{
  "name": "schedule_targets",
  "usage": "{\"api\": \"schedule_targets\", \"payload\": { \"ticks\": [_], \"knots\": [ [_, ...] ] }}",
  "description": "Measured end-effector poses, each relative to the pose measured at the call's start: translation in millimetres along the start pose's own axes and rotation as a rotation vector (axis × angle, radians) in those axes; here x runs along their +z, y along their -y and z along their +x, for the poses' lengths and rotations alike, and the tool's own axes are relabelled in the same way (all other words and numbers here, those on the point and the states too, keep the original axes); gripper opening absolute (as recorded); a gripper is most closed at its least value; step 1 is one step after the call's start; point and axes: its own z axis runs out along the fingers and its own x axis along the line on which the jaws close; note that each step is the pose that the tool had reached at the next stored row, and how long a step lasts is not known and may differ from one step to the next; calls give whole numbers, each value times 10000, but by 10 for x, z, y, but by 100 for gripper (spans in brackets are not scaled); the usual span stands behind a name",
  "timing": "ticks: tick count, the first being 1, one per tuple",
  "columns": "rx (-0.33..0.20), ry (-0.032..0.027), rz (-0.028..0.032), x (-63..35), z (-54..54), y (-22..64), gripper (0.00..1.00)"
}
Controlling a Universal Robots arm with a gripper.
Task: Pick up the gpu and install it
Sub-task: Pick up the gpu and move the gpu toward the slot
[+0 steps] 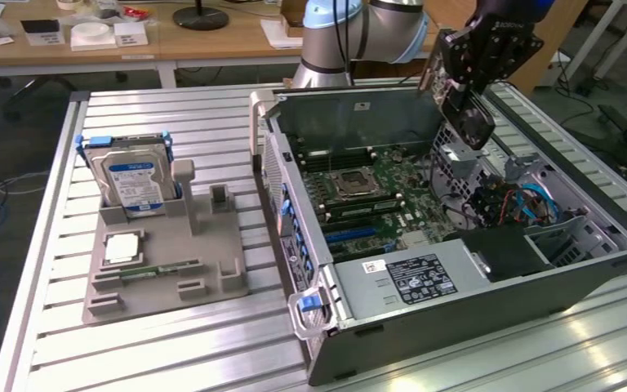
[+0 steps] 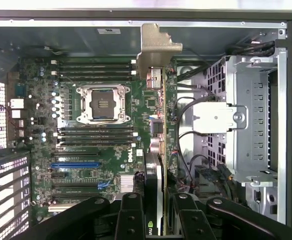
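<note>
We are gripping gpu [image 1: 469, 122] edge-on between closed fingers [image 2: 131, 220], hanging it above open computer case [image 1: 488, 302], over motherboard [image 2: 101, 165]. Pickup looking done; seating in slot not yet done.

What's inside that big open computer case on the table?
Inside the case: a green motherboard with its processor socket, memory slots, coloured cables and a labelled grey box. The gpu, held by the end effector, hides a strip of board beneath it.

A robotics lab: slotted aluminium table [image 1: 161, 122], opened computer case [image 1: 488, 302], cluttered desks [image 1: 226, 45].
</note>
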Motion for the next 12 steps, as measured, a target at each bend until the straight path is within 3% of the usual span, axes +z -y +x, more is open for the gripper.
{"api": "schedule_targets", "payload": {
  "ticks": [12],
  "knots": [
    [-1,0,0,8,-225,-8,27]
  ]
}}
